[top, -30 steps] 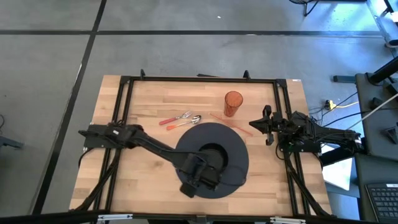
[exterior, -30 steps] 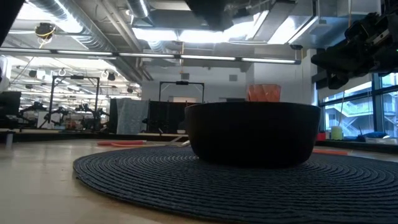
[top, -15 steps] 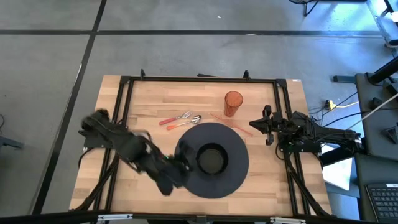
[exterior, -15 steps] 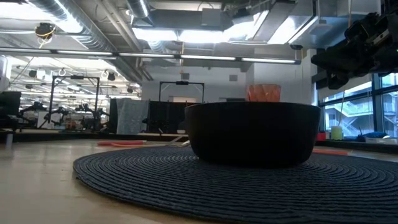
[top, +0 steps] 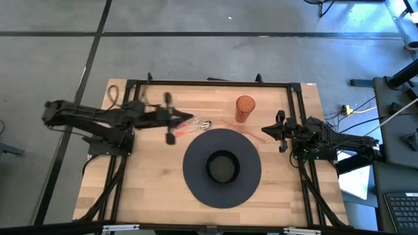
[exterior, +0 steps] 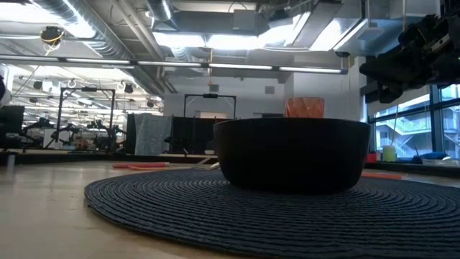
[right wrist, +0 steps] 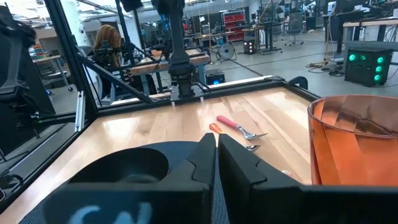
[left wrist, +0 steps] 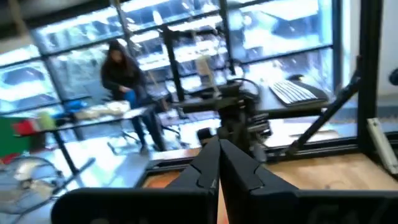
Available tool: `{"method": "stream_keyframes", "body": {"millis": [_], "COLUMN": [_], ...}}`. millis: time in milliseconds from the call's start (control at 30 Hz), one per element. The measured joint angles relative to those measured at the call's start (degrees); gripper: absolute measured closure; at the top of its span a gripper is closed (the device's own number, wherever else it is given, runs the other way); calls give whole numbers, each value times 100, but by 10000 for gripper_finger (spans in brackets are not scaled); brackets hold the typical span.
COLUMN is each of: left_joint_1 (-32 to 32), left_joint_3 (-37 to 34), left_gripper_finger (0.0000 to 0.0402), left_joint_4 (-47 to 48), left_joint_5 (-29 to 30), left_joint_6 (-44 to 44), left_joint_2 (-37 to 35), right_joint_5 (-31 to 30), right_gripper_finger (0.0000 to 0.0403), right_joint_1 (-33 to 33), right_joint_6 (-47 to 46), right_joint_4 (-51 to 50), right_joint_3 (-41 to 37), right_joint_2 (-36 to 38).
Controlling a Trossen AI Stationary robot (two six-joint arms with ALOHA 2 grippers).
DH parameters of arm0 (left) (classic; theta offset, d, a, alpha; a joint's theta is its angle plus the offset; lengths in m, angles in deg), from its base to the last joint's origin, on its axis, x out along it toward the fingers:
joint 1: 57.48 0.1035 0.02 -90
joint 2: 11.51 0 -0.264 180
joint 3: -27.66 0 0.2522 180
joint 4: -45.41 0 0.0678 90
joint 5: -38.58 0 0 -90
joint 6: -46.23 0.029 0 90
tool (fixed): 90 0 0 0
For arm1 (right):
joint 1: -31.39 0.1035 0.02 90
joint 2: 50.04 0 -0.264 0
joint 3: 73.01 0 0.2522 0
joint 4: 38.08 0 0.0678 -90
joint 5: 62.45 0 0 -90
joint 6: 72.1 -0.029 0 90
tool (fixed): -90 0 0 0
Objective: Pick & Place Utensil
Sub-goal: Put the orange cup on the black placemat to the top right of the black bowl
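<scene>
A fork and a spoon [top: 194, 123] with orange-red handles lie flat on the wooden table, just beyond a round dark placemat [top: 196, 186]. A black bowl [top: 222, 167] stands in the placemat's middle. A third thin orange utensil [top: 247, 131] lies near an orange cup [top: 245, 108]. My left gripper [top: 183, 120] is shut with nothing in it. It points level toward the table's right, above the fork and spoon handles; its closed fingers [left wrist: 211, 163] show in the left wrist view. My right gripper [top: 282, 131] is shut [right wrist: 216, 149] and waits at the table's right edge.
A black metal frame [top: 209, 83] runs around the tabletop. The fork and spoon [right wrist: 239, 129] and the cup [right wrist: 354, 146] show in the right wrist view. In the low view the bowl [exterior: 291, 155] stands on the placemat [exterior: 215, 208]. A person [left wrist: 121, 74] stands beyond the table.
My left gripper has left the placemat's near-left part, swung toward the table's left and far side, risen, and tipped from pointing down to pointing level. It now hangs over the fork and spoon handles. The utensils, bowl and cup have kept their places.
</scene>
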Motion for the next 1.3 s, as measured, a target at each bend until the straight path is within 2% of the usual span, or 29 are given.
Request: {"method": "stream_keyframes", "body": {"millis": [100, 200, 267, 433, 533, 600, 733, 833, 900, 1000, 1133, 1300], "left_joint_1": [-62, -154, -141, -135, -135, -135, -229, -324, -413, -641, -944, -662], "left_joint_3": [-833, -1395, -1707, -2588, -2686, -2667, -2706, -2691, -2688, -2688, -2688, -3113], "left_gripper_finger": [398, 398, 398, 398, 398, 398, 398, 398, 398, 398, 399, 399], "left_joint_4": [-347, -607, -698, -2382, -2842, -2445, -787, -979, -1112, -1124, -505, -513], "left_joint_5": [287, 935, 1364, 1119, 1525, 1803, 1985, 2508, 2520, 2539, 2525, 2380], "left_joint_6": [-17, 227, 420, 977, 783, 151, -455, -194, 103, 463, 769, 1063], "left_joint_2": [-1065, -1685, -1817, -1628, -1610, -1617, -1219, -1144, -1209, -1671, -2593, -3131], "right_joint_5": [0, -54, -126, -148, -44, 0, 131, 310, 301, 106, -243, -247], "right_gripper_finger": [382, 382, 382, 382, 382, 382, 382, 382, 382, 382, 382, 382], "right_joint_1": [0, 0, 0, 0, 0, 0, 1, 18, 20, 20, 20, 20], "right_joint_6": [40, 211, 275, 289, 178, 23, -172, -181, -161, 57, 281, 314], "right_joint_4": [0, 0, -2, -4, -2, -2, 16, 50, 55, 52, 26, 0], "right_joint_3": [0, 1, 1, 0, 2, 2, 1, 0, 1, 0, -1, 1], "right_joint_2": [0, 0, 0, 0, 0, 0, -3, -26, -26, -26, -26, -26]}}
